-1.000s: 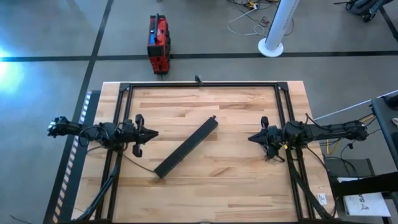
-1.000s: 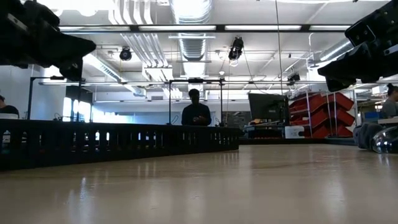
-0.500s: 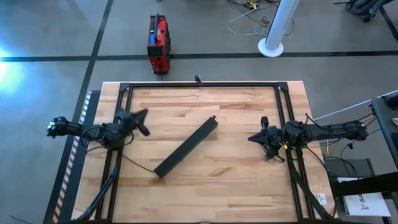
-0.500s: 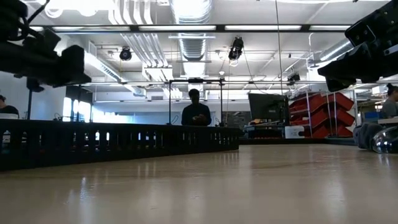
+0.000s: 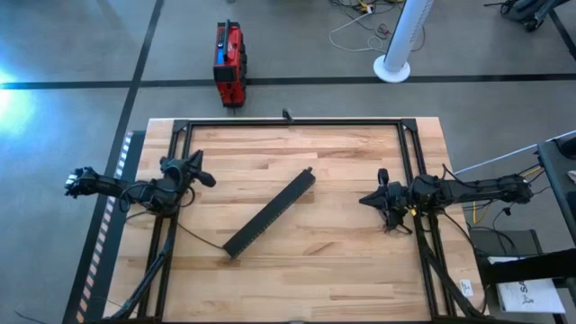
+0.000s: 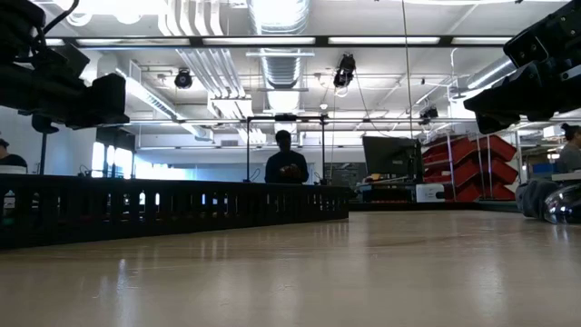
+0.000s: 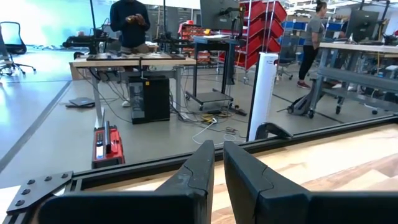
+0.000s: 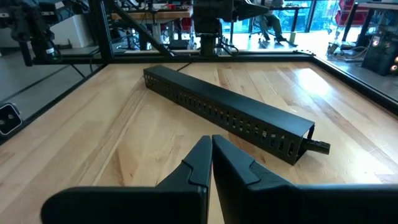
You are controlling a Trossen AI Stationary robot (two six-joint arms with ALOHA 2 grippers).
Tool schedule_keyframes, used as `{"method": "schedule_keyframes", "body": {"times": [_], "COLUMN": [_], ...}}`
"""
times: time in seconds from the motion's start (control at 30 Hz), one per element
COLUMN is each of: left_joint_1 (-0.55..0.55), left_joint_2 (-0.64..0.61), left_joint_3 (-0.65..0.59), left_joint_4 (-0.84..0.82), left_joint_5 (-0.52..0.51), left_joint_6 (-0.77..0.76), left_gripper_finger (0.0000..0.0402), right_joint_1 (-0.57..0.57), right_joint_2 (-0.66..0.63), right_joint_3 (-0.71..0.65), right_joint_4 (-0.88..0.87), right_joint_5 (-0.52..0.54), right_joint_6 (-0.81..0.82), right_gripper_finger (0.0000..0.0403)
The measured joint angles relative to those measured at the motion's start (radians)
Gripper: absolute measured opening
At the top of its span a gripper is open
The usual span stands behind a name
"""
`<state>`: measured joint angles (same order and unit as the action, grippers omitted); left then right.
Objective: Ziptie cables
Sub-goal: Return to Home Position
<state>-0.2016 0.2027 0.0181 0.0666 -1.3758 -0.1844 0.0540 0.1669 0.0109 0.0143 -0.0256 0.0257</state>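
The left tool [image 7: 217, 149] and right tool [image 8: 210, 142] are hanging narrow and empty at the bench [image 5: 342, 270] sides, likely parking. Only one thin cable is showing, the rest probably lying inside the closed duct [image 5: 270, 213] between them.

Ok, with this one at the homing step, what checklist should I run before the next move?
1. Lid on: ok; the black cable duct lies closed, diagonal on the table.
2. Cables tied: cannot tell; only one thin one in view.
3. Nothing trailing: cannot tell; a thin dark strand leaves the duct's lower-left end in the high view.
4. Left end effector clear: ok; shut, empty, at the table's left edge.
5. Right end effector clear: ok; shut, empty, right of the duct.
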Motion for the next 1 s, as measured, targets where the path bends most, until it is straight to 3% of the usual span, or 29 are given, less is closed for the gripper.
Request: {"method": "schedule_keyframes", "body": {"times": [1.0], "left_joint_1": [0.0], "left_joint_2": [0.012], "left_joint_3": [0.001], "left_joint_4": [0.0], "left_joint_5": [-0.002], "left_joint_6": [0.0], "left_gripper_finger": [0.002], "right_joint_1": [0.0], "right_joint_2": [0.0], "right_joint_3": [0.0], "right_joint_4": [0.0], "right_joint_5": [0.0], "right_joint_6": [0.0], "right_gripper_finger": [0.0]}}
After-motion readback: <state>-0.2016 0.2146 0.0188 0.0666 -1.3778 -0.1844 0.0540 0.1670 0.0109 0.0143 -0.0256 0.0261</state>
